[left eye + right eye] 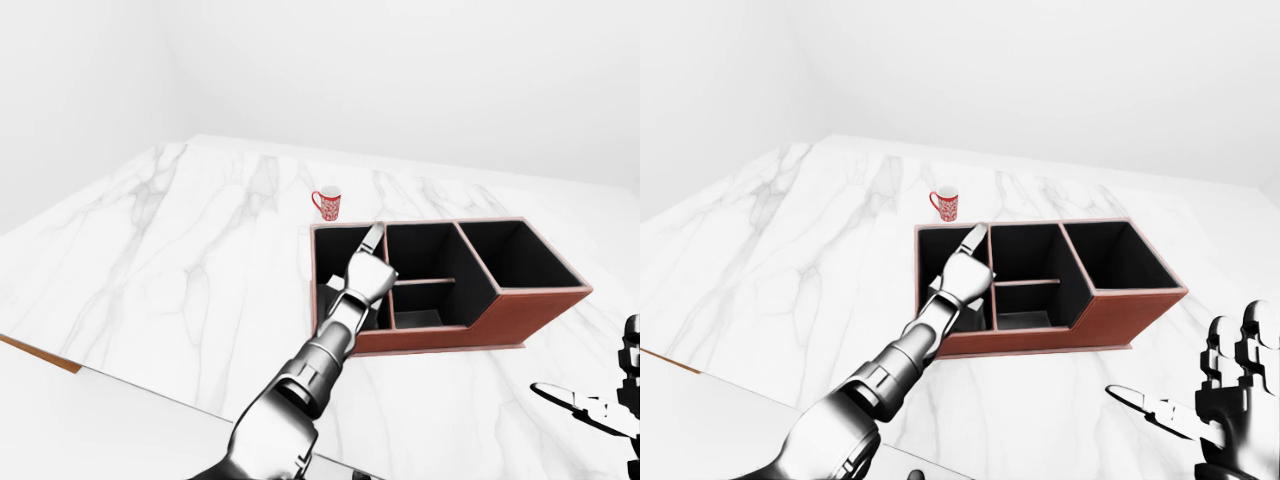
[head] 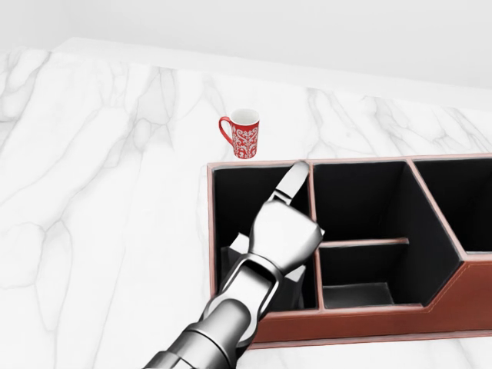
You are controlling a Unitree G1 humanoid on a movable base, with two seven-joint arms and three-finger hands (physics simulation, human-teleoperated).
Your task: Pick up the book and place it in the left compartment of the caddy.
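White marble worktop point(image 2: 92, 231) under everything, veined grey. Brown caddy point(image 2: 369, 319) with black lining set toward the worktop's right side, its long low wall along the bottom of the head view, its top rim just below the mug. Red patterned mug point(image 2: 241, 134) upright on the worktop, just beyond the caddy's top left corner, apart from it, handle to the view's left. Left hand point(image 2: 283, 231) over the caddy's left compartment, released, one finger point(image 2: 291, 183) stretched straight toward the top rim beside the divider, nothing gripped. Book point(image 2: 234, 250) down inside the left compartment, only a pale corner and a grey sliver showing at the hand's left and beneath the wrist, standing across the compartment from near its left wall to near the divider; most of it hidden behind the hand. Middle section of the caddy split by a cross divider into two smaller cells, a larger angled cell at the right. Right hand point(image 1: 1230, 385) low at the bottom right corner of the right-eye view, well apart from the caddy, over the worktop's near right area, fingers spread open, holding nothing.
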